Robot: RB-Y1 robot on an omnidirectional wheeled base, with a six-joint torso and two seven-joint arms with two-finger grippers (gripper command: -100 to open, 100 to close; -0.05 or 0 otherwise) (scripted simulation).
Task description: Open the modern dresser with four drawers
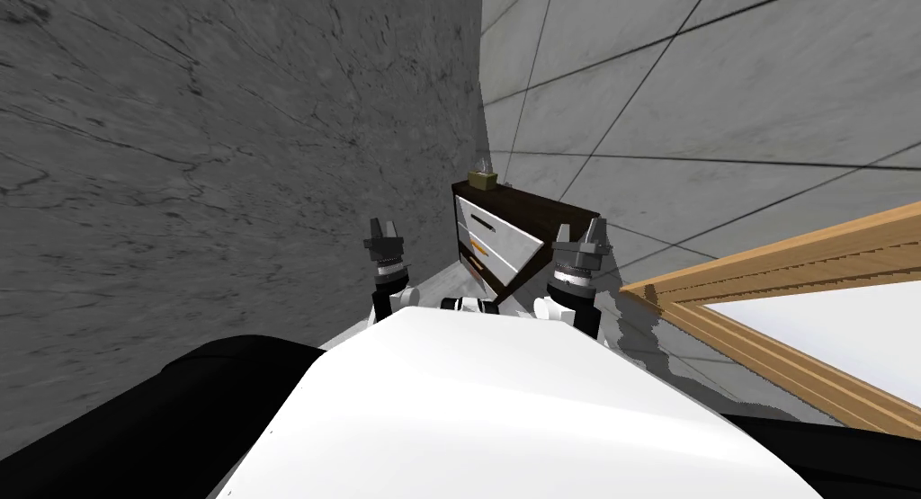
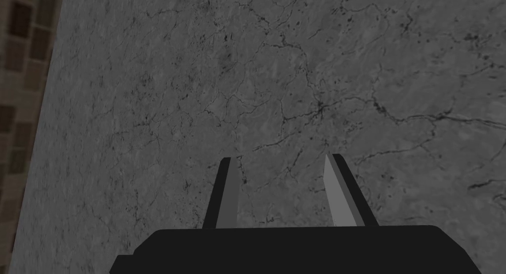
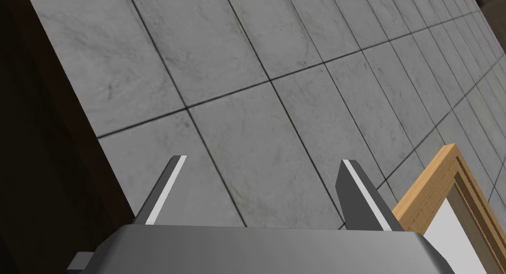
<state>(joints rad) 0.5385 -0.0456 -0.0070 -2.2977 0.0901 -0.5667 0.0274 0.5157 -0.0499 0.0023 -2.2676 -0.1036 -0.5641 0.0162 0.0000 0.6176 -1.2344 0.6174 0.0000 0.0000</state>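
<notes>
The dresser point(image 1: 504, 242), dark-framed with white drawer fronts, stands in the corner against the tiled wall point(image 1: 719, 89), ahead of the robot's two raised arms. A small olive box point(image 1: 483, 181) sits on top. The left gripper point(image 1: 382, 226) is near the dark marbled wall point(image 1: 180, 161), its fingers point(image 2: 228, 187) apart and empty. The right gripper point(image 1: 582, 227) is near the dresser's right end, its fingers point(image 3: 163, 197) spread wide and holding nothing. A light wooden frame point(image 1: 764, 260) lies to the right.

Dark brown wooden dresser point(image 1: 504, 237), white drawer fronts with black and orange slot handles. On it, a small olive-green box point(image 1: 483, 180). Left of the dresser, a dark grey, black-veined wall point(image 1: 225, 161); behind it, pale grey wall tiles point(image 1: 719, 98) with dark seams.
</notes>
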